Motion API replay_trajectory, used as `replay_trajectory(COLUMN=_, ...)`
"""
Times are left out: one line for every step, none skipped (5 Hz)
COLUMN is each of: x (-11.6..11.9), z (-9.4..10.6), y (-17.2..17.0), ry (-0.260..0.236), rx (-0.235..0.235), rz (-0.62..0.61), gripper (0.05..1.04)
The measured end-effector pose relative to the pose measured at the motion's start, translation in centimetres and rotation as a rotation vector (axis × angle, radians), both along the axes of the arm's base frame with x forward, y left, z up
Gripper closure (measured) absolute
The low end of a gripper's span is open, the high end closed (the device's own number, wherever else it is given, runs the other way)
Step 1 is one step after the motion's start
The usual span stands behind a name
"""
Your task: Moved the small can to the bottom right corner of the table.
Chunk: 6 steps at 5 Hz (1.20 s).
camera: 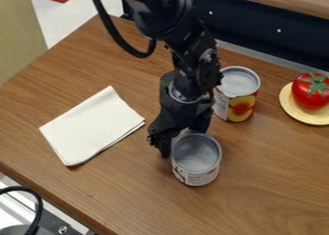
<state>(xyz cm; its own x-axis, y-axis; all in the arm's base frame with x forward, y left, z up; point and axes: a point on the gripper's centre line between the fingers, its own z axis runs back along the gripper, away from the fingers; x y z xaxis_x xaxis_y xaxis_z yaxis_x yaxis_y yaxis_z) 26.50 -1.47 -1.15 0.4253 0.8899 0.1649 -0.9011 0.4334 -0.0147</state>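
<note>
The black gripper [183,138] hangs over the middle of the table, at the upper left side of a small open-topped can [196,175]. Its fingers stand apart, one beside the can's left edge and the other behind the rim; their lower ends are partly hidden, and I cannot tell if they touch the can. The can is upright, with a grey inside and a pale label with dark red marks. Wood grain covers the brown table [276,181].
A second can [241,109] with a red and yellow label stands behind, close to the gripper's right side. At the right edge a tomato [311,92] rests on a pale yellow plate [302,116]. A folded white cloth [93,125] lies to the left.
</note>
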Motion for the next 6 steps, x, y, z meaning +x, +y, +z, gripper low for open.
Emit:
replay_trajectory(x=-1.2, z=-0.4, y=-1.7, ry=0.021, rx=-0.002, rz=-0.025, gripper=0.086)
replay_trajectory(x=-2.1, z=-0.6, y=-3.1, ry=0.032, rx=0.000, rz=-0.048, gripper=0.086)
replay_trajectory(x=-2.4, z=-0.7, y=-3.7, ry=0.033, rx=-0.003, rz=-0.056, gripper=0.086)
replay_trajectory(x=-2.8, z=-0.7, y=-4.3, ry=0.047, rx=-0.022, rz=-0.039, gripper=0.086)
replay_trajectory(x=-3.1, z=-0.7, y=-4.7, ry=0.058, rx=-0.010, rz=-0.060, gripper=0.086)
replay_trajectory(x=-2.4, z=0.4, y=-4.1, ry=0.023, rx=-0.034, rz=-0.049, gripper=0.086)
